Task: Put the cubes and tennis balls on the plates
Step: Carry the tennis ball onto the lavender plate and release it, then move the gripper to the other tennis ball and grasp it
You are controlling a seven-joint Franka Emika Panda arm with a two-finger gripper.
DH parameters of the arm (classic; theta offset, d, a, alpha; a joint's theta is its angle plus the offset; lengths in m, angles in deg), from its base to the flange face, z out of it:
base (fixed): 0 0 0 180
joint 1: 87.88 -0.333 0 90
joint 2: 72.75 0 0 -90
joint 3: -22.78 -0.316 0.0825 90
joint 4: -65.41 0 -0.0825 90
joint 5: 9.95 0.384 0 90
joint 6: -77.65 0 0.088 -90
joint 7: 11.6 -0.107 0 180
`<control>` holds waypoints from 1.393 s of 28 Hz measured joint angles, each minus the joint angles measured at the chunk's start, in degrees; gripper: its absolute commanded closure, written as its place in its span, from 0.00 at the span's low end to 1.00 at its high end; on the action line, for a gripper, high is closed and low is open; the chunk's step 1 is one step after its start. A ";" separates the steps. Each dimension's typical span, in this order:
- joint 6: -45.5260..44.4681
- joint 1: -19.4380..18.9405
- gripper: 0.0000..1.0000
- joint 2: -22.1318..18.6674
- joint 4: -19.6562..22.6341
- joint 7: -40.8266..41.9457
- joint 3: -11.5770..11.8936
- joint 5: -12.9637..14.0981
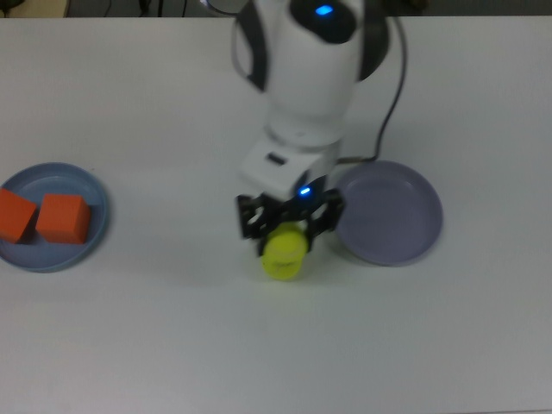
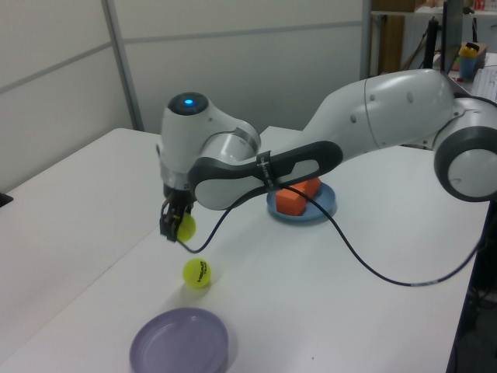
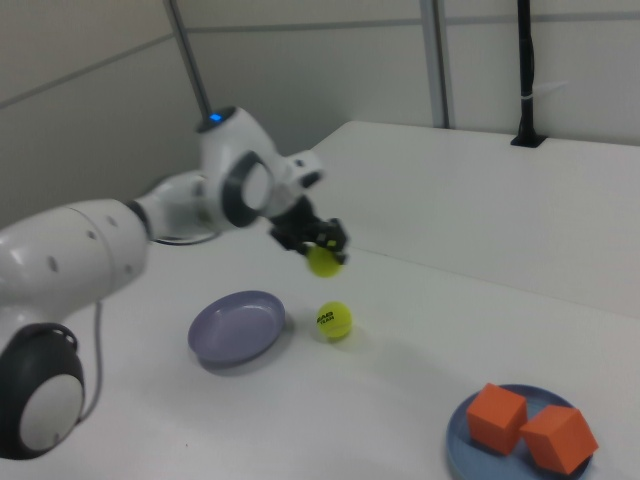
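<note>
The tool point(image 2: 177, 225) pinches one ball point(image 2: 185, 226) above the bench point(image 2: 93, 202), the other ball point(image 2: 196, 273) lying below, near the purple plate point(image 2: 179, 343).

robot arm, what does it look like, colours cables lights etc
A white, rounded arm with dark grey joint sections, a glowing blue light on one joint, a black cable trailing alongside it, and a small black gripper.

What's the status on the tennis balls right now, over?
Claw shut on one tennis ball, lifted off the table. Other tennis ball on the table beside the empty lavender plate. Both orange cubes on the blue plate. Path clear.
</note>
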 measured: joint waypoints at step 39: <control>-2.92 -5.64 0.00 3.78 1.10 -13.10 5.67 -0.56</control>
